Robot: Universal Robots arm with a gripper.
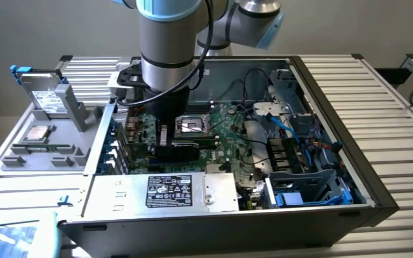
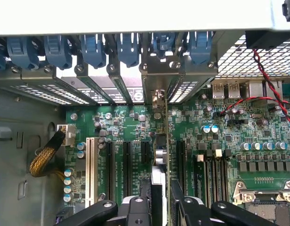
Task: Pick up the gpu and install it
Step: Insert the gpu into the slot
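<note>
The gpu [image 2: 162, 141] stands edge-on over the motherboard [image 2: 229, 127], its thin green board running along a black expansion slot and its silver bracket up against the case's rear slot openings. My gripper [image 2: 162, 209] is shut on it, one black finger on each side of the card. In the exterior view the arm reaches down into the open computer case [image 1: 335, 134]. The gpu's black block [image 1: 181, 145] sits low over the motherboard [image 1: 228, 134] under the gripper [image 1: 165, 141]. Whether the card's edge is seated in the slot is hidden.
Blue slot latches [image 2: 93, 49] line the case's rear wall. Neighbouring black slots [image 2: 127, 162] and a white slot [image 2: 92, 167] flank the card. A yellow braided cable [image 2: 44, 155], red wires [image 2: 267, 80], the CPU socket [image 1: 192, 125], the power supply [image 1: 167, 192] and a hard drive [image 1: 49, 99] surround it.
</note>
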